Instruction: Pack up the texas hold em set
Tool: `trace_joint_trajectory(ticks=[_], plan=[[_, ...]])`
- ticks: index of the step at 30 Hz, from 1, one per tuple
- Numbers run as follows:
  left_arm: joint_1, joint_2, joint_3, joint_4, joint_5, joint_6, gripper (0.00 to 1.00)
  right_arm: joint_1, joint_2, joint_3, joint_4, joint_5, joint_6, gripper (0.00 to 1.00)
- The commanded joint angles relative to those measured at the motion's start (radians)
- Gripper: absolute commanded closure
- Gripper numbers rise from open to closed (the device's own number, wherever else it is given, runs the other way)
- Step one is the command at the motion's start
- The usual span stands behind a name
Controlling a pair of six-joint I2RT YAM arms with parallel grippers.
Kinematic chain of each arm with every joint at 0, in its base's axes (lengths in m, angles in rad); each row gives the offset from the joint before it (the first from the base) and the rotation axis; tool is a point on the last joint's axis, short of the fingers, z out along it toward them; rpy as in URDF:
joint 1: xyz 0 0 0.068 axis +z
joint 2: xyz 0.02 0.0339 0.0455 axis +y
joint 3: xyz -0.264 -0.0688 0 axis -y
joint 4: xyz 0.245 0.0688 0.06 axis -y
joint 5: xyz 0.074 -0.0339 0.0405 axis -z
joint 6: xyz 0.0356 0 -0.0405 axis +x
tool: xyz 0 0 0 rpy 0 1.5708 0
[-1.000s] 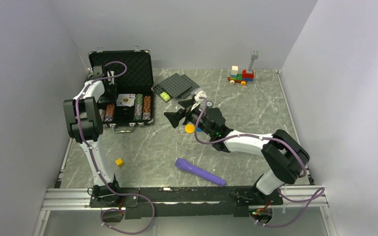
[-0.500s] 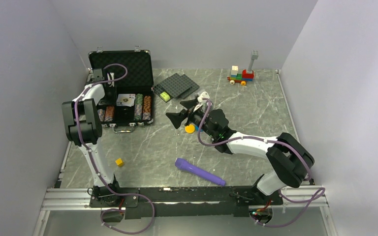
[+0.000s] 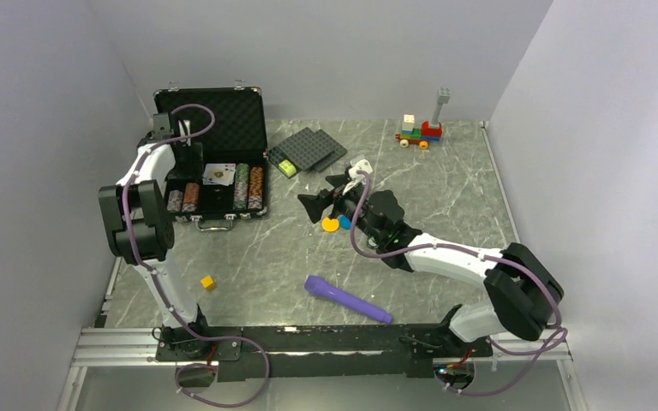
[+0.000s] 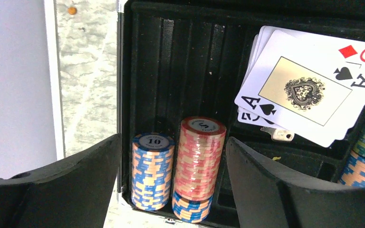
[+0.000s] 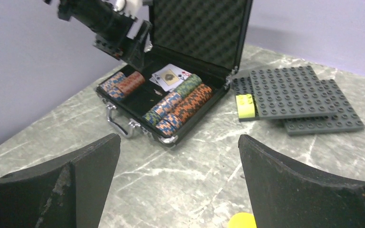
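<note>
- While the black case [image 3: 210, 110] stands open at the far left of the table [image 3: 248, 257], its foam-lined lid upright, we see the left gripper [image 4: 172, 140] hanging over the case's left end.
- Its jaws are spread, one finger to each side of two chip stacks lying on their sides, and we see nothing pinched between them.
- Those are a blue-and-orange stack [image 4: 152, 173] marked 10 and, just beside it, a red stack [image 4: 200, 156] marked 5, both lying in the ribbed tray.
- In the middle of the tray lie fanned playing cards [image 4: 294, 90], the ace of spades on top; at its right end lie more chip rows [image 5: 180, 102].
- Near the table's middle we find the right gripper [image 5: 179, 137], jaws wide apart and holding nothing.
- Just beside it on the table, outside the case, lie a yellow disc [image 3: 331, 225] and a blue disc [image 3: 344, 223], side by side.
- Right of the case lie dark grey studded plates [image 3: 308, 150] with a lime brick [image 5: 245, 105] against them.
- Nearer us lie a purple cylinder [image 3: 348, 299] and a small yellow cube [image 3: 208, 282]; a toy train [image 3: 420, 130] stands far back.
</note>
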State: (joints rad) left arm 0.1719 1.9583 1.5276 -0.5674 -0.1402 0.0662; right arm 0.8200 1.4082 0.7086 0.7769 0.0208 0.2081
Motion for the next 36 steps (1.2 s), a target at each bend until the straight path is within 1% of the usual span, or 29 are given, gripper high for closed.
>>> trace_joint_trajectory(ticks=[1, 4, 7, 10, 12, 16, 19, 22, 25, 27, 29, 32, 36], plan=[[0.005, -0.069, 0.037, -0.037, -0.008, -0.006, 0.14, 0.004, -0.070, 0.040, -0.127, 0.087, -0.055, 0.00], [0.005, -0.100, 0.032, -0.040, 0.008, -0.020, 0.12, 0.002, -0.092, 0.056, -0.210, 0.144, -0.072, 0.00], [-0.009, -0.185, 0.008, -0.045, 0.028, -0.033, 0.12, -0.003, -0.104, 0.100, -0.336, 0.197, -0.078, 0.00], [-0.046, -0.309, -0.035, -0.037, 0.039, -0.036, 0.11, -0.008, -0.098, 0.162, -0.476, 0.244, -0.066, 0.00], [-0.091, -0.397, -0.070, -0.027, 0.059, -0.039, 0.10, -0.012, -0.084, 0.208, -0.576, 0.281, -0.042, 0.00], [-0.188, -0.605, -0.204, 0.038, 0.177, -0.078, 0.09, -0.031, -0.043, 0.282, -0.734, 0.352, 0.028, 0.00], [-0.280, -0.712, -0.278, 0.053, 0.218, -0.107, 0.08, -0.060, -0.008, 0.308, -0.786, 0.324, 0.076, 0.01], [-0.349, -0.798, -0.376, 0.076, 0.328, -0.123, 0.09, -0.086, 0.050, 0.350, -0.863, 0.291, 0.092, 0.03], [-0.380, -0.877, -0.504, 0.133, 0.406, -0.145, 0.09, -0.107, 0.122, 0.408, -0.930, 0.292, 0.098, 0.05], [-0.399, -0.914, -0.551, 0.146, 0.425, -0.148, 0.09, -0.119, 0.165, 0.425, -0.946, 0.283, 0.105, 0.07], [-0.433, -0.942, -0.572, 0.161, 0.423, -0.144, 0.10, -0.126, 0.196, 0.434, -0.944, 0.275, 0.115, 0.10], [-0.445, -0.962, -0.574, 0.168, 0.430, -0.151, 0.10, -0.132, 0.248, 0.459, -0.942, 0.272, 0.126, 0.14], [-0.446, -0.967, -0.570, 0.163, 0.434, -0.159, 0.10, -0.144, 0.321, 0.505, -0.973, 0.340, 0.149, 0.19]])
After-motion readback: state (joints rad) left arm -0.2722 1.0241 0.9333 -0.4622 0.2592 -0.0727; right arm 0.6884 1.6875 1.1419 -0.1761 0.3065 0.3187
